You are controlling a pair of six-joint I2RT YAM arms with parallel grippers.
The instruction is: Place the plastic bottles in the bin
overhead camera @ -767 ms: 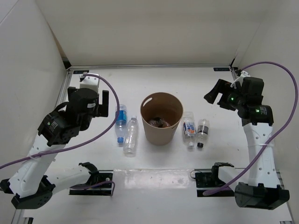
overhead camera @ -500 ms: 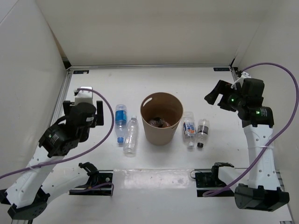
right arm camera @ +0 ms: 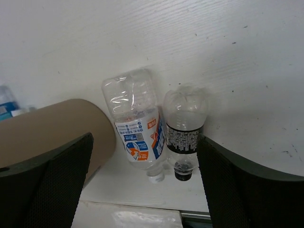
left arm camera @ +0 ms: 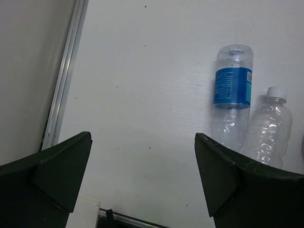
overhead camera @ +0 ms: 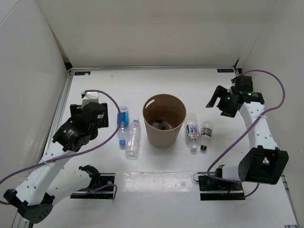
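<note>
The tan bin (overhead camera: 164,120) stands mid-table with something dark at its bottom. Left of it lie a blue-labelled bottle (overhead camera: 123,124) (left arm camera: 232,91) and a clear white-capped bottle (overhead camera: 133,138) (left arm camera: 270,127). Right of it lie a blue-and-orange-labelled bottle (overhead camera: 192,131) (right arm camera: 139,128) and a dark-labelled, black-capped bottle (overhead camera: 205,134) (right arm camera: 185,131). My left gripper (overhead camera: 102,113) (left arm camera: 142,178) is open and empty, left of the left pair. My right gripper (overhead camera: 217,100) (right arm camera: 145,183) is open and empty, above and behind the right pair. The bin's wall shows in the right wrist view (right arm camera: 52,133).
White walls enclose the table on the left, back and right. A metal rail (left arm camera: 66,80) runs along the left edge. Black mounts with cables (overhead camera: 97,183) sit near the front edge beside a clear taped strip (overhead camera: 159,179).
My left arm has moved down, its gripper closer to the left pair of bottles. My right arm has lowered its gripper. The bottles have not moved.
</note>
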